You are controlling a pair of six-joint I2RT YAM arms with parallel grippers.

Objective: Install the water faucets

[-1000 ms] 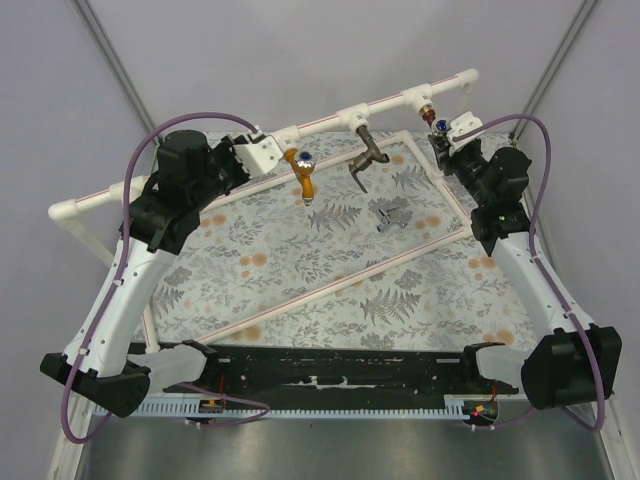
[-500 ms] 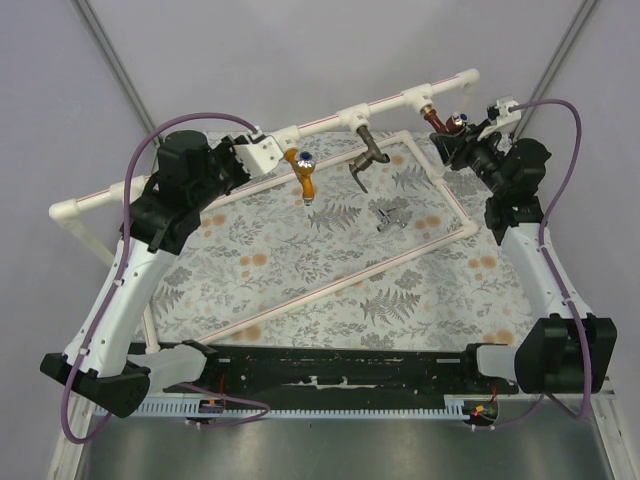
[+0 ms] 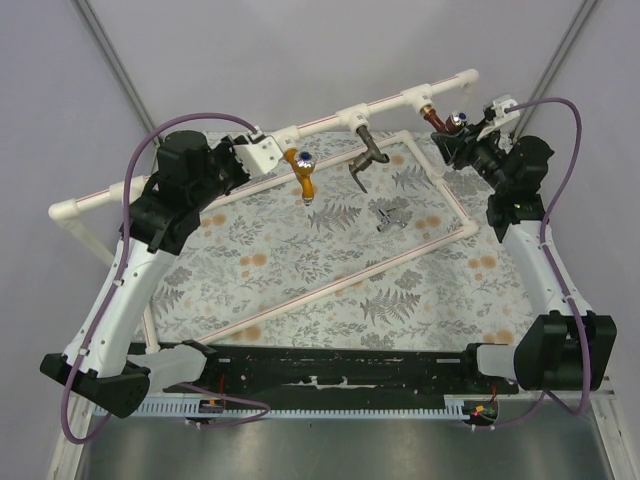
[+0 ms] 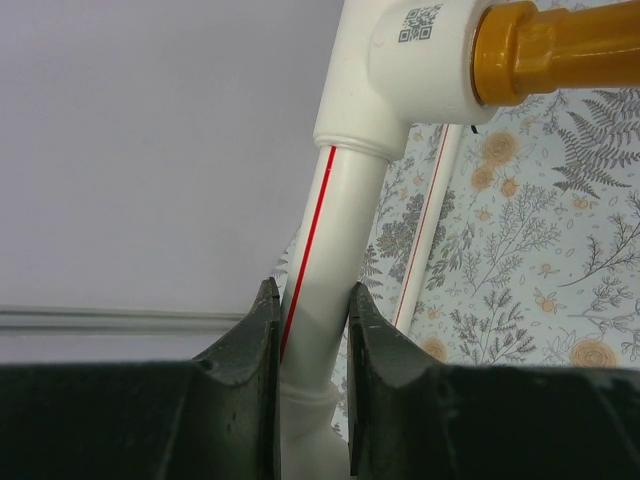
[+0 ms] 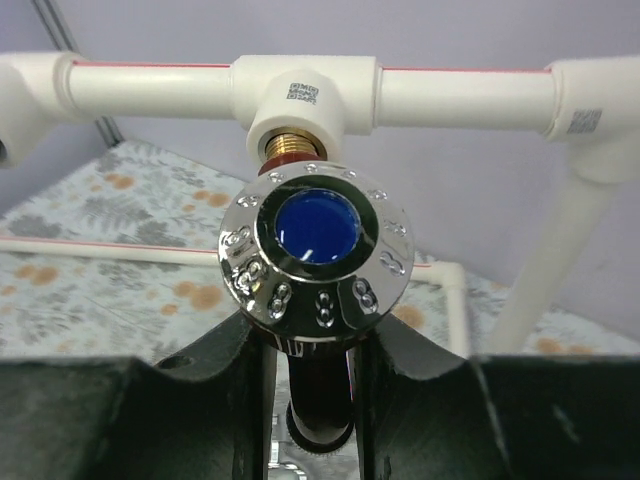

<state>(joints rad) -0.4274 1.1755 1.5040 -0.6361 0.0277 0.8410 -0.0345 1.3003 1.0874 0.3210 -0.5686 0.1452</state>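
The reddish-brown faucet [image 3: 441, 122] sits at the right T-fitting [image 3: 420, 100] of the white pipe frame. My right gripper [image 3: 462, 133] is shut on its body. In the right wrist view its chrome knob with a blue cap [image 5: 318, 240] faces me, the dark body [image 5: 322, 400] is between my fingers, and the brass thread [image 5: 290, 150] enters the fitting [image 5: 305, 95]. A golden-orange faucet [image 3: 303, 172] and a dark grey faucet [image 3: 366, 155] hang from the rail. A silver faucet [image 3: 392, 218] lies on the mat. My left gripper [image 3: 262, 150] is shut on the white rail pipe [image 4: 325, 250].
The white pipe frame [image 3: 150, 185] runs along the back and left, with a lower pipe [image 3: 340, 280] lying diagonally across the fern-patterned mat [image 3: 300, 250]. The golden-orange faucet's threaded end [image 4: 560, 45] shows in the left wrist view. Grey walls stand behind.
My right gripper has turned at the wrist while holding the reddish-brown faucet at the fitting. The left arm has not moved.
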